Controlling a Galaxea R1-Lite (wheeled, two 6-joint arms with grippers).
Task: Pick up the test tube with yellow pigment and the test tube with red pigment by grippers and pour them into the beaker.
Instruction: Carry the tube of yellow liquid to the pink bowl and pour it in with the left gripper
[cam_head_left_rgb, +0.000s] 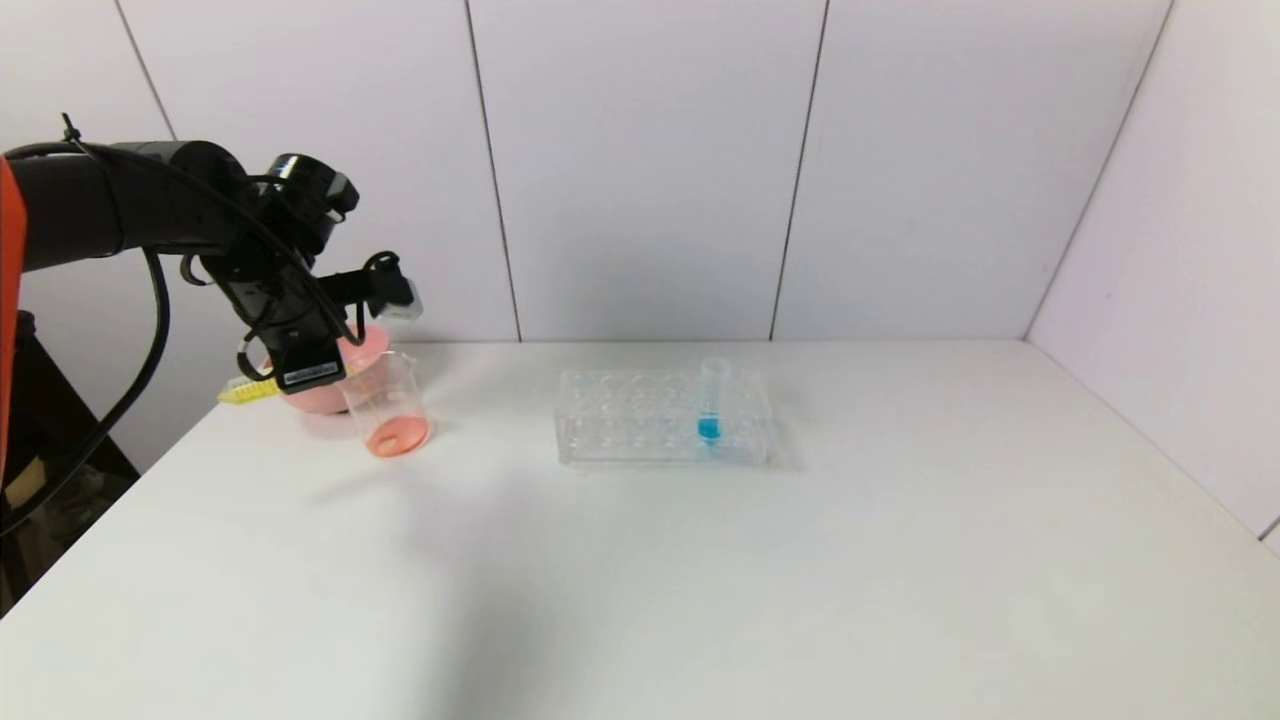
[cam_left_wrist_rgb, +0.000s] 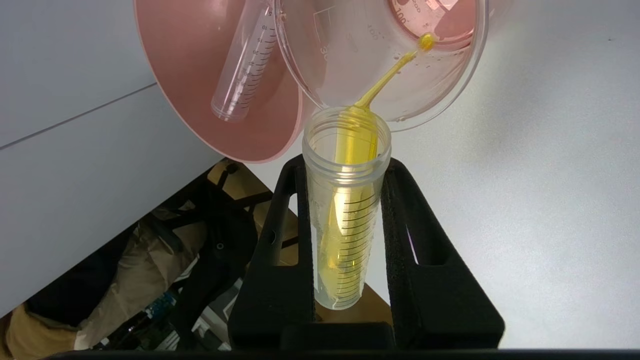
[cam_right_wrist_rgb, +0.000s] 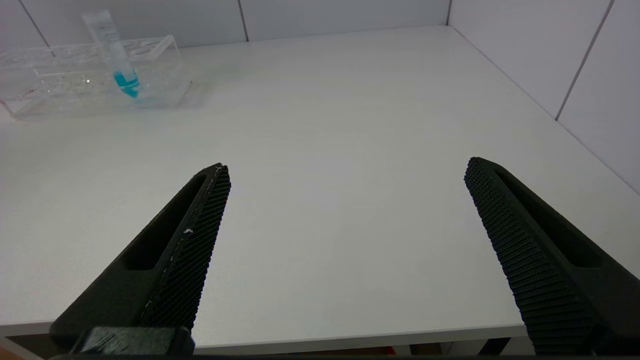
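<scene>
The left hand (cam_left_wrist_rgb: 345, 240) clamps the graduated yellow-pigment tube (cam_left_wrist_rgb: 347, 210), tipped so a thin yellow stream runs into the clear glass beaker (cam_head_left_rgb: 388, 405) at the desk's (cam_head_left_rgb: 700, 560) ten o'clock. Red-orange liquid already pools there, and an emptied tube (cam_left_wrist_rgb: 245, 65) lies in the glossy pink bowl (cam_left_wrist_rgb: 200, 100), so the task looks nearly finished. The right hand (cam_right_wrist_rgb: 345, 240) hangs wide, holding nothing.
</scene>
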